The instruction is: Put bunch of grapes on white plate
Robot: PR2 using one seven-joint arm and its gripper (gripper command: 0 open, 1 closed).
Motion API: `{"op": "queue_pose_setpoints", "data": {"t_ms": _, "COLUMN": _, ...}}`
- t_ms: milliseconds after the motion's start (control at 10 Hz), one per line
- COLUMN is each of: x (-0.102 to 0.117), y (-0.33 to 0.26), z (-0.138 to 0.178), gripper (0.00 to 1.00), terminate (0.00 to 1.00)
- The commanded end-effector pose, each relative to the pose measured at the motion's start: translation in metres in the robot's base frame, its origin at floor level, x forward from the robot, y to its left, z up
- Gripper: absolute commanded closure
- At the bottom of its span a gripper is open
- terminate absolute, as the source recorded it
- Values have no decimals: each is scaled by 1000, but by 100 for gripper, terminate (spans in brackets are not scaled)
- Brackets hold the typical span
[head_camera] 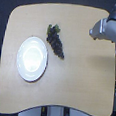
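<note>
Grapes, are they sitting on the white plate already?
No, the bunch of grapes lies on the table beside the white plate, on the exterior view's right.

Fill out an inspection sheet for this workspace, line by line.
Surface: light wooden table, rounded corners.
Job's things: bunch of grapes lies on the table, leaves at the far end, close beside the white plate; plate holds nothing.
Clutter: nothing seen.
Grippers: gripper over the table edge at the exterior view's right, away from the grapes; jaw state unclear.
Cables: nothing seen.
Surroundings: dark floor.
</note>
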Motion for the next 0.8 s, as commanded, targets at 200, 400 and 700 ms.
{"op": "queue_pose_setpoints", "data": {"t_ms": 200, "x": 22, "y": 162, "z": -49, "gripper": 0, "terminate": 0}}
{"op": "queue_pose_setpoints", "data": {"t_ms": 400, "x": 20, "y": 205, "z": -65, "gripper": 0, "terminate": 0}}
{"op": "queue_pose_setpoints", "data": {"t_ms": 700, "x": 18, "y": 237, "z": -87, "gripper": 0, "terminate": 0}}
